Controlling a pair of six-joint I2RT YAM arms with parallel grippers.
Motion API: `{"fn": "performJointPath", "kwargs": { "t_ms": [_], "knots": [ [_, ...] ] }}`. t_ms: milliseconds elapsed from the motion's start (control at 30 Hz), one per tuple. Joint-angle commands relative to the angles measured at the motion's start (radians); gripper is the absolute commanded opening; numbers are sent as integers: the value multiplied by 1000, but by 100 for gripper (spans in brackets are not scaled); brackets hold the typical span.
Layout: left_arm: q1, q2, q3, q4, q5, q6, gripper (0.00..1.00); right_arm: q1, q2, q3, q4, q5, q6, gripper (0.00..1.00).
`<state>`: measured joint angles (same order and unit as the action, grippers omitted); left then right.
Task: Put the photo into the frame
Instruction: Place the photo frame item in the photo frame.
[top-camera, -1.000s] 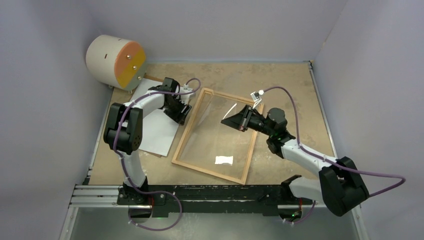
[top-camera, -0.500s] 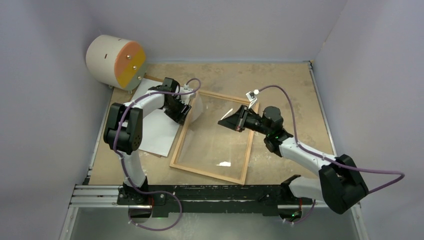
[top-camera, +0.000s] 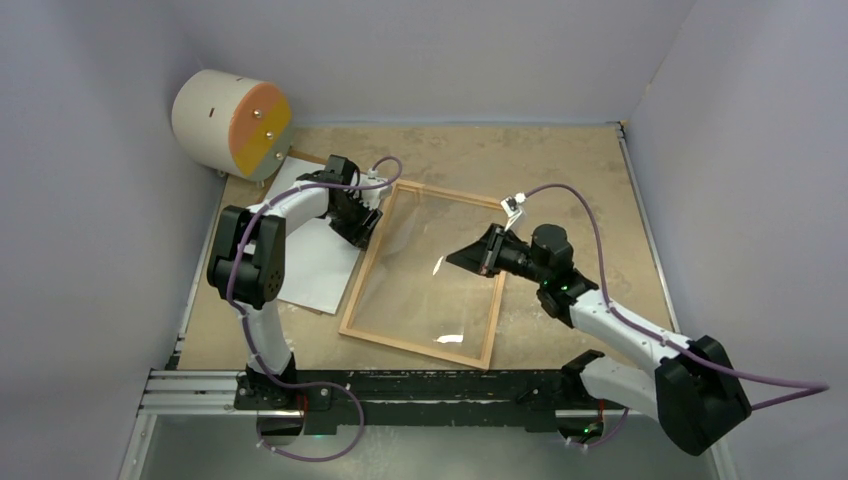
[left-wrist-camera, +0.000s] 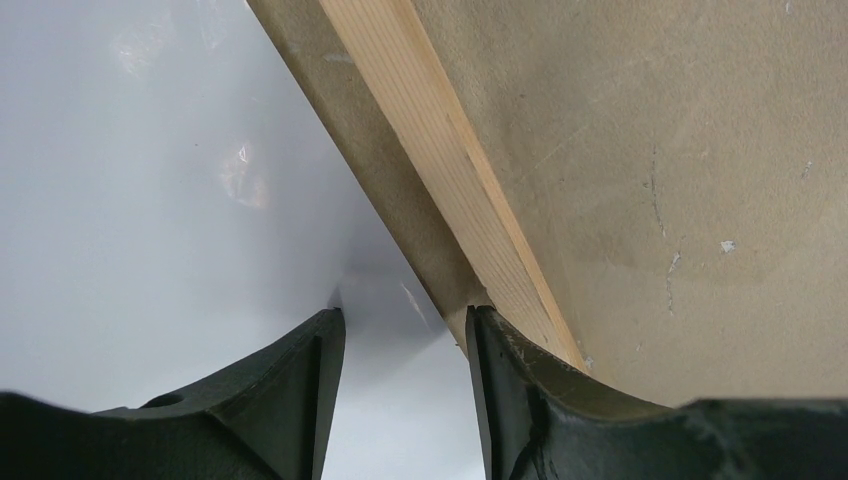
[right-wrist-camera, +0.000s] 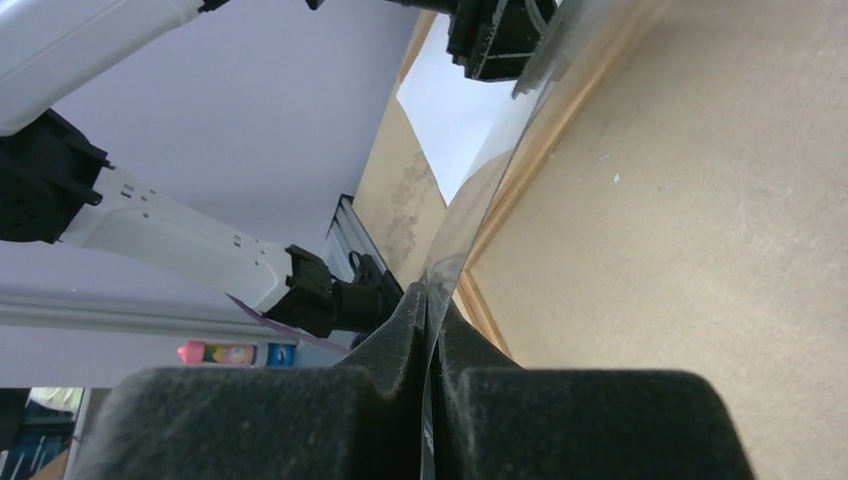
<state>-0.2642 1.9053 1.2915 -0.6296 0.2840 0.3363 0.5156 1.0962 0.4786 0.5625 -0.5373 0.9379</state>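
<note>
Where the desk (top-camera: 585, 170) ran nearest the arm bases, the frame (top-camera: 415, 346) lay flat, its near rail a little askew. Just beyond that rail, the right jaws were clenched edge-on upon the clear pane (top-camera: 430, 262) at its right side, and the pane looked tilted up off the wood there rather than seated. Farther back and to the left, the photo (top-camera: 320, 265) lay white side up on the desk, just beside the frame's left rail and outside it. The left jaws hung over that border, released and parted about halfway: one finger sat above the photo, the other against the rail, with nothing gripped between them. At the far-left corner stood a white drum (top-camera: 215, 118) with an orange-and-yellow face, well apart from the work.

The thin pinch on the pane seemed the weakest point, since a slick, flexing sheet could slide out and drop onto the frame. If the left jaws closed where they hung, they might catch the rail instead of the photo and drag the frame. A flat, glossy print might also skate away sooner than lift.
</note>
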Motion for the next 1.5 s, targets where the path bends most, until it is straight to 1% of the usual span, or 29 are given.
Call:
{"fn": "performJointPath", "kwargs": {
  "t_ms": [0,133,333,533,867,1133,1467],
  "knots": [
    [-15,9,-29,-48,61,10,50,5,-45,-36,-93,8,-53,0],
    [-15,7,-31,-50,61,10,50,-6,-74,-58,-135,14,-69,0],
    [-15,7,-26,-51,63,7,50,-50,-99,-34,-244,11,-144,0],
    [-15,8,-24,-55,64,4,50,-108,-82,-30,-278,-43,-186,0],
    [-16,15,-18,-59,64,3,50,-135,-51,-56,-256,-81,-207,0],
    [-18,23,-22,-58,68,3,50,-132,-35,-56,-147,-111,-181,0],
    [-21,32,-31,-55,73,3,48,-66,-43,-24,-59,-145,-159,0]
  ]
}}
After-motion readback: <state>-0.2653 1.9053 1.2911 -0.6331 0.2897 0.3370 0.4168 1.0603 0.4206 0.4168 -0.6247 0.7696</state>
